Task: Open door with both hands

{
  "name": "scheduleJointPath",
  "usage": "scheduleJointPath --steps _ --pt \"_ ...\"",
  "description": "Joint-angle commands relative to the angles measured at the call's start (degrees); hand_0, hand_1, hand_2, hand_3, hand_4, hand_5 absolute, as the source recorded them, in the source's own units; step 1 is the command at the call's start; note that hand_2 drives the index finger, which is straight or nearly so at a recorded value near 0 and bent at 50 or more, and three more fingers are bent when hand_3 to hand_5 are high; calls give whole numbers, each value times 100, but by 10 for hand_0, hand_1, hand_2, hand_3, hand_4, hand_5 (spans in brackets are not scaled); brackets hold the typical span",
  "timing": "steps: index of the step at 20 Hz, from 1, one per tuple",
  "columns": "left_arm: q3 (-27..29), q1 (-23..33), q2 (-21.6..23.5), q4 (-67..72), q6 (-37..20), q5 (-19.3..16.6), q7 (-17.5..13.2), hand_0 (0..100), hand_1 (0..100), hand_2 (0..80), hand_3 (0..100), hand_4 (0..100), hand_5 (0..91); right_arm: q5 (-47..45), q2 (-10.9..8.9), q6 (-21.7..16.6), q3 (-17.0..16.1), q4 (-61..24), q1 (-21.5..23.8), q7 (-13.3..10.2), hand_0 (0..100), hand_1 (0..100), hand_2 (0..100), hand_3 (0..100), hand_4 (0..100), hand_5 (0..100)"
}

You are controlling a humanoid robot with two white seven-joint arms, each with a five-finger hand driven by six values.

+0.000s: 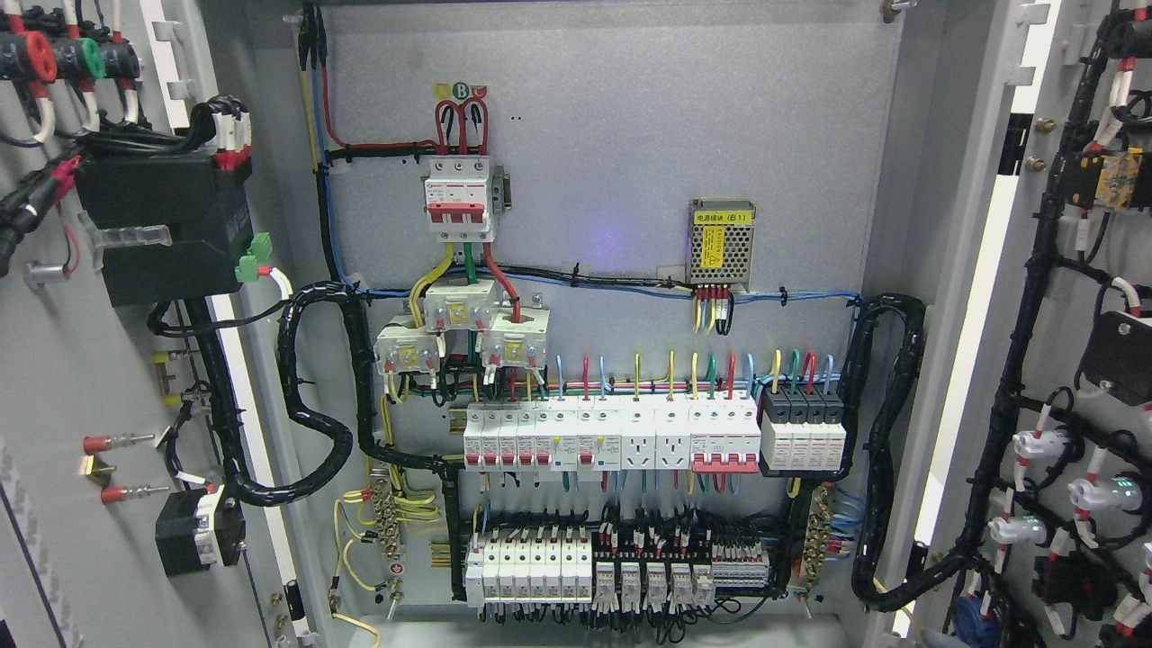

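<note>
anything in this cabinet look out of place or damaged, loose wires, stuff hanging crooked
Nothing stands out as damaged. Both doors are swung open, the left door and right door showing their wired backs. On the back panel the red-handled main breaker, the power supply and the breaker rows sit level, with cables bundled. Neither robot hand is in view.

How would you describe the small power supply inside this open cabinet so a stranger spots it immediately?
Start at the grey back panel of the cabinet. Look right of the red-handled main breaker. The power supply is a perforated metal box with a yellow warning label, unlike the white plastic breakers.
</note>
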Motion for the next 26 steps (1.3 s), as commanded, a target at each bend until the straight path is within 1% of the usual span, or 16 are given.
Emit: scheduleJointPath --steps 1,6,9,14,18,23,24,26 --pt "-30 -311 -126 -254 -630 -12 94 0 0 0 0 0 0 -173 -73 39 -186 28 -76 -7 379 0 0 0 0 0" --pt "-57 -723 -345 -263 -666 -12 95 0 0 0 0 0 0 -270 -73 83 -248 63 -50 -7 380 0 0 0 0 0" --pt "-57 -988 -477 -263 -666 -56 95 0 0 0 0 0 0 -375 -55 197 -248 72 -41 -7 380 0 0 0 0 0" --pt "-92 -1357 -600 -272 -693 -65 112 0 0 0 0 0 0 -463 -55 198 -292 90 -15 -25 380 0 0 0 0 0" --pt "-83 -1489 -583 -281 -789 -65 226 0 0 0 0 0 0 -472 -20 198 -292 90 11 -42 380 0 0 0 0 0" --pt "-39 -1489 -548 -281 -939 -56 244 0 0 0 0 0 0 -551 6 206 -327 90 47 -51 380 0 0 0 0 0" --pt "-22 -1489 -548 -289 -948 -56 244 0 0 0 0 0 0 -612 6 206 -327 90 55 -77 380 0 0 0 0 0" --pt "101 -1419 -522 -281 -1070 -39 279 0 0 0 0 0 0 -700 6 250 -388 90 99 -209 380 0 0 0 0 0"
